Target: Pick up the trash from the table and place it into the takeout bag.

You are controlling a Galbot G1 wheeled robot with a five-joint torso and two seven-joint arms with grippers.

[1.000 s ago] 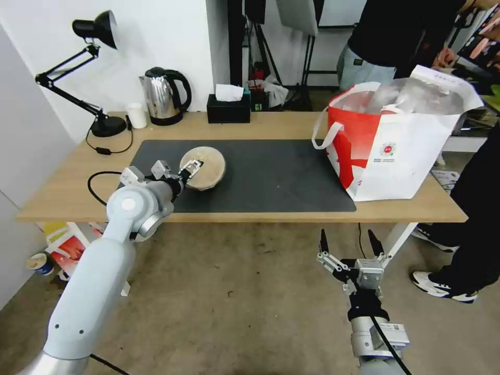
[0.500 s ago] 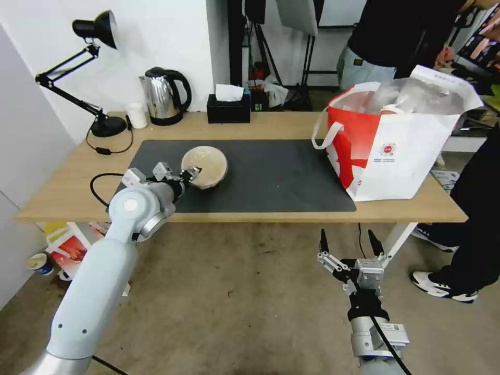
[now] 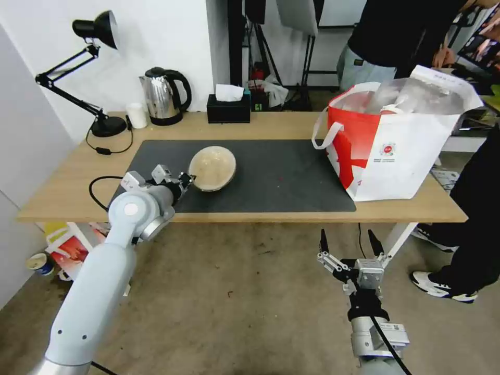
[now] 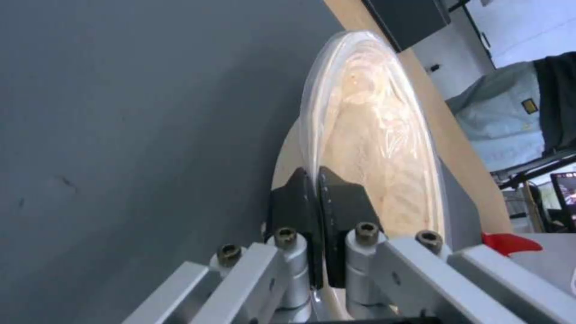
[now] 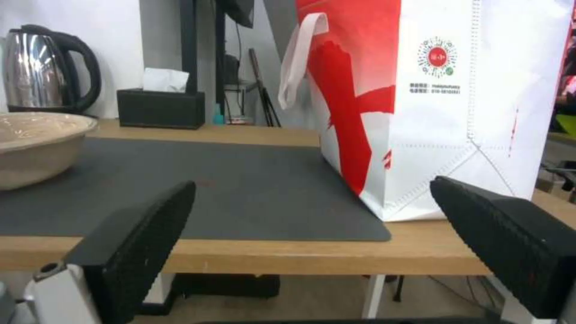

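Note:
A beige paper bowl [image 3: 212, 167] covered with clear film rests on the dark mat [image 3: 281, 177] of the table [image 3: 67, 192]. My left gripper [image 3: 188, 179] is shut on the bowl's near rim. In the left wrist view the black pads [image 4: 345, 198] pinch the rim of the bowl [image 4: 384, 148]. The takeout bag [image 3: 406, 156], white with a red side, stands open at the table's right end with clear-wrapped items inside. My right gripper [image 3: 347, 242] is open in front of the table's front edge. It faces the takeout bag [image 5: 444, 103] and the bowl [image 5: 36, 148].
Along the back edge stand a black desk lamp [image 3: 99, 31], a steel kettle [image 3: 164, 96], a small white cup [image 3: 137, 114] and a black tissue box [image 3: 228, 107]. A black cable [image 3: 96, 185] loops near my left arm. People stand behind and right of the bag.
My left gripper has closed on the bowl's rim. The right arm has not moved.

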